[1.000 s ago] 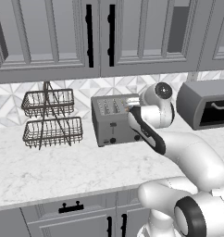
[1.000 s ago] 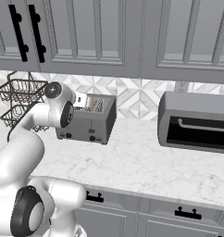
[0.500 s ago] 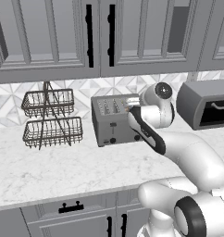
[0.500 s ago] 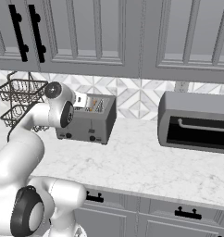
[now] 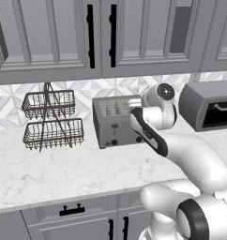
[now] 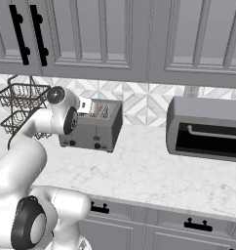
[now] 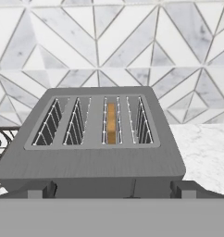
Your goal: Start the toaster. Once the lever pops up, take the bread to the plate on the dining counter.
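The grey four-slot toaster [image 5: 113,125] [image 6: 94,131] [image 7: 100,162] stands on the marble worktop against the tiled wall. The bread [image 7: 111,123] sits low in its third slot from the left, only a golden edge showing. My gripper [image 7: 111,194] [image 5: 132,108] [image 6: 84,105] hovers just above the toaster's front top edge, open, with its fingertips [image 7: 36,193] spread wide and nothing between them. A front slider lever [image 5: 114,126] and a black knob [image 5: 114,141] face the room. The plate and the dining counter are out of view.
A two-tier wire basket rack [image 5: 52,123] [image 6: 18,105] stands left of the toaster. A larger grey toaster oven [image 5: 210,108] [image 6: 206,128] sits to the right. Upper cabinets [image 5: 101,37] hang overhead. Bare marble worktop [image 5: 64,168] stretches in front.
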You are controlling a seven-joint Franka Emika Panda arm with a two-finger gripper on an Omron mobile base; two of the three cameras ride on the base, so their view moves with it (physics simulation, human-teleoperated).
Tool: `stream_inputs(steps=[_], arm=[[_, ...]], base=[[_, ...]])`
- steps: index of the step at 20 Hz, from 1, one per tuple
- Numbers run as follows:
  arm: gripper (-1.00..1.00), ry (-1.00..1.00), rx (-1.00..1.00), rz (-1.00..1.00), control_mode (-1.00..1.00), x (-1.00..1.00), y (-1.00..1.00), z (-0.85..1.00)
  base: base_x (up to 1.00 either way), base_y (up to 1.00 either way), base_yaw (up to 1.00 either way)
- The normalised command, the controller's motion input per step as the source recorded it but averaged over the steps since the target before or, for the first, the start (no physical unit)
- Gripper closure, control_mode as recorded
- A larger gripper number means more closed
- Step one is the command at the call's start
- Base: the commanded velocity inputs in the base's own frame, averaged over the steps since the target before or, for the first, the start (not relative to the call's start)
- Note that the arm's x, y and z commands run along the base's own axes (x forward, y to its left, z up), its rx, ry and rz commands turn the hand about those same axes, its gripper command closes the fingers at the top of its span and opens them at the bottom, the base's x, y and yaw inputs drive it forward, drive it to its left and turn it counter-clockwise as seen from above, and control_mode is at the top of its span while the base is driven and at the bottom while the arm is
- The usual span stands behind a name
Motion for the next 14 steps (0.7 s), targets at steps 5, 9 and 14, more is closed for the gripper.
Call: stream_inputs(steps=[5,9,14], arm=[[-1.0,0.0,0.0,0.0,-1.0,0.0,0.0,0.0],[-1.0,0.0,0.0,0.0,-1.0,0.0,0.0,0.0],[-1.0,0.0,0.0,0.0,-1.0,0.0,0.0,0.0]], base=[[0.0,0.0,0.0],[0.0,0.0,0.0],[0.0,0.0,0.0]])
